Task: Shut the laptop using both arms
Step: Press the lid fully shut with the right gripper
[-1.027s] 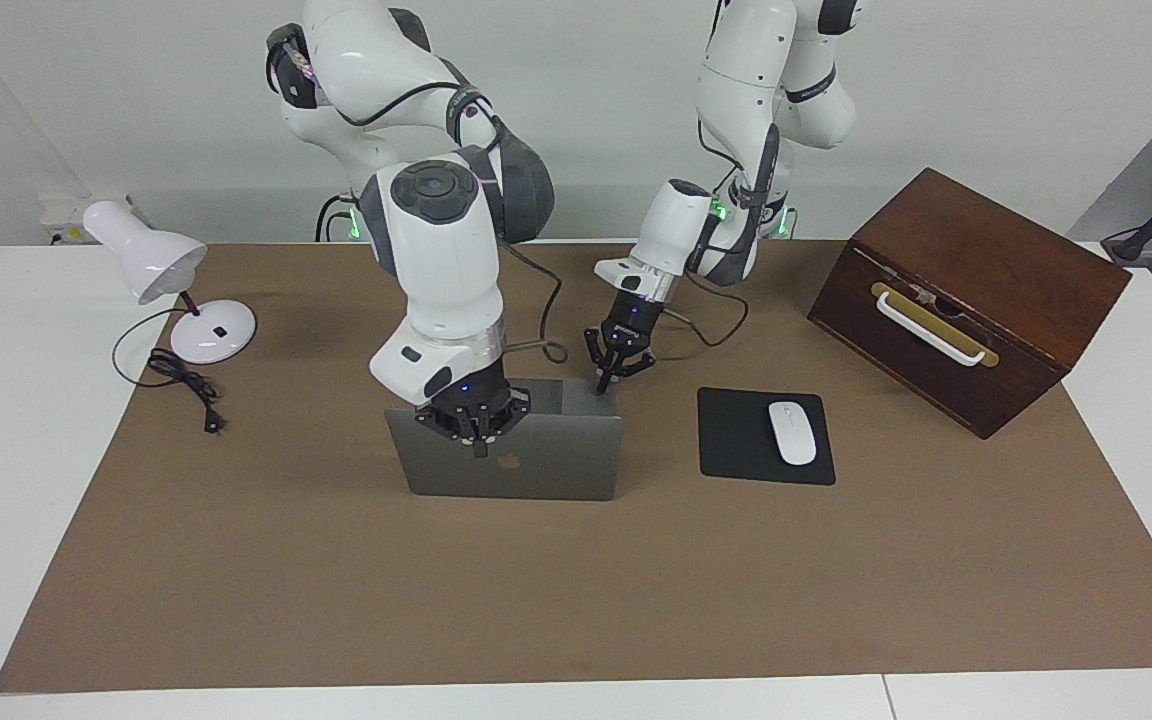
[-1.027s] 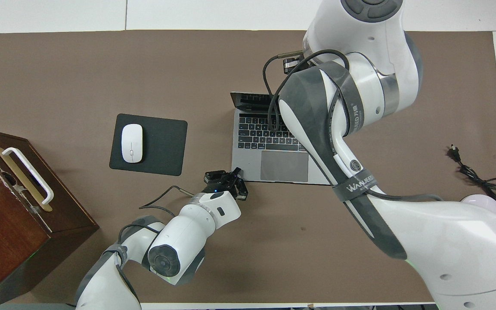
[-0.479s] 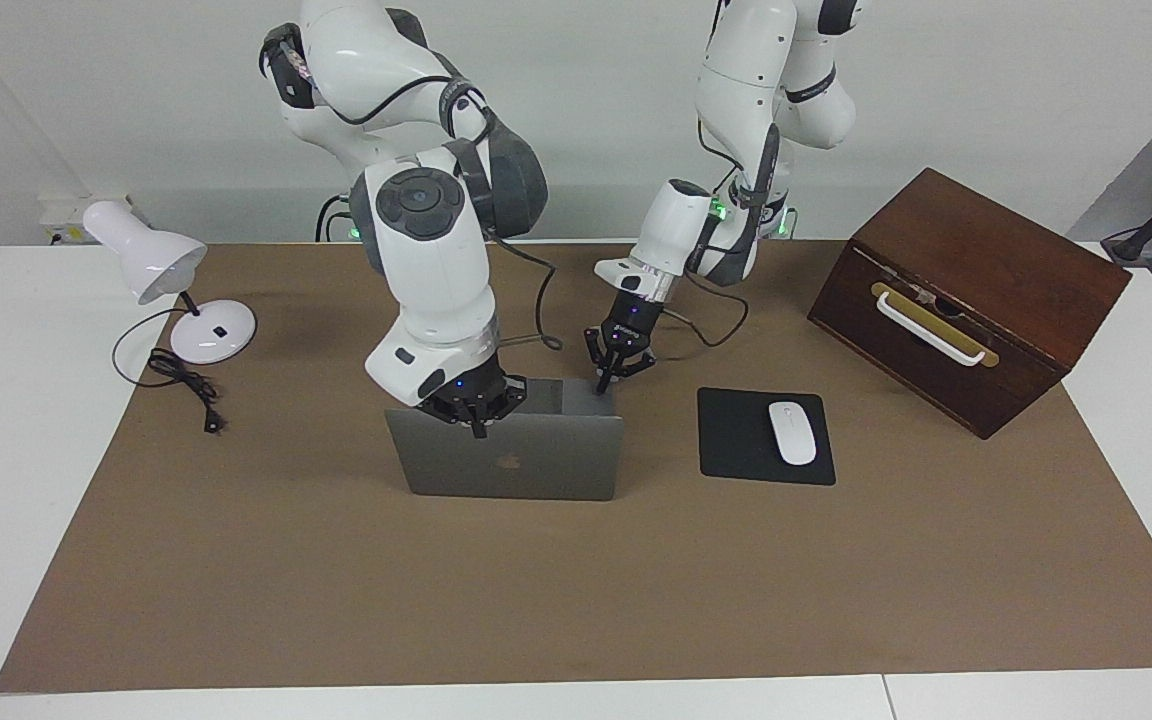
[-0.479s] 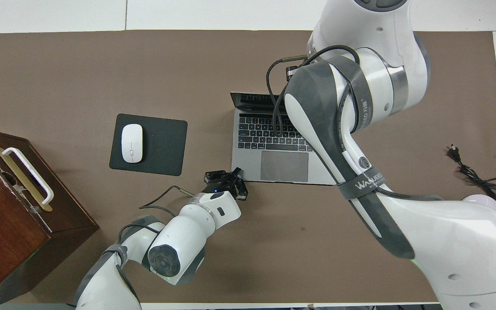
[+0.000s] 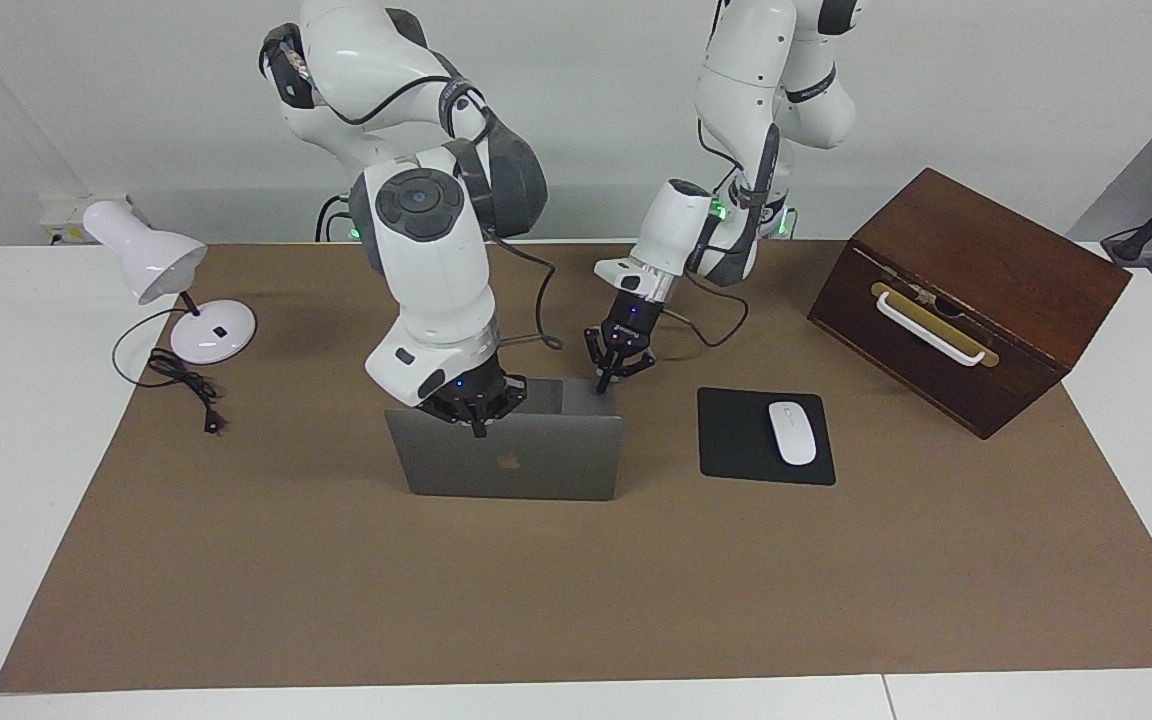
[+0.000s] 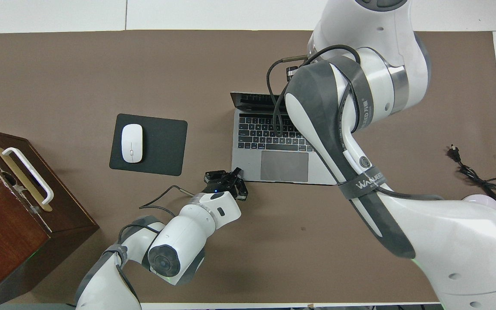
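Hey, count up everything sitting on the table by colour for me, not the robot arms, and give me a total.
Silver-grey: 1, the laptop
White: 2, the mouse and the desk lamp
Black: 1, the mouse pad
Brown: 2, the wooden box and the table mat
Total: 6

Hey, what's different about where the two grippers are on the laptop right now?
The right gripper sits at the laptop's raised lid top edge; the left gripper is down at the base's corner nearest the robots. The right points down from above; the left slants in. Both are black.
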Robot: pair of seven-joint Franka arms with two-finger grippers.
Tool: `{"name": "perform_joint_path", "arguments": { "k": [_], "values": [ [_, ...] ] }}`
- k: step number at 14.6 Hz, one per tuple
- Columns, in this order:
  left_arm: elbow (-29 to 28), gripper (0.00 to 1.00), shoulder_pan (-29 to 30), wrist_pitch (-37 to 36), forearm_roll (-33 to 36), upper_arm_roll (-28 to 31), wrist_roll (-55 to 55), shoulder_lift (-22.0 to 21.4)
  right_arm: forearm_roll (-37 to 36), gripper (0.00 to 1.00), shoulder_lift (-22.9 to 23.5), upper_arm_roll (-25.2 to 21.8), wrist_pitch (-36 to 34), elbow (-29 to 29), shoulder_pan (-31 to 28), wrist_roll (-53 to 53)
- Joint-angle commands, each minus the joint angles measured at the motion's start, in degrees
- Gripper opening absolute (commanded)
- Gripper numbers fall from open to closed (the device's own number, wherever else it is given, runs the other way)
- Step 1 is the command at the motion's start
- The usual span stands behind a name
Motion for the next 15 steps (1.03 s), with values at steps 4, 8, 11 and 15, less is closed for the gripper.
{"name": "perform_joint_path", "arguments": {
  "k": [4,8,11,15],
  "values": [
    [-0.2,0.00,-2.3,0.3,-1.3,0.8,0.9,3.1,1.2,0.00,-0.2,0.7,5.3,-4.7,-0.1,0.0],
    [-0.3,0.00,-2.4,0.4,-1.3,0.8,1.0,3.1,9.7,0.00,-1.1,0.7,-1.9,-6.9,-1.1,0.5],
    [-0.3,0.00,-2.4,0.4,-1.3,0.8,1.0,3.1,12.0,0.00,-4.3,0.6,-5.6,-13.5,-3.6,0.5],
    [-0.3,0.00,-2.4,0.4,-1.3,0.8,1.0,3.1,11.8,0.00,-6.9,0.5,2.4,-23.7,-3.7,0.5]
  ]
}}
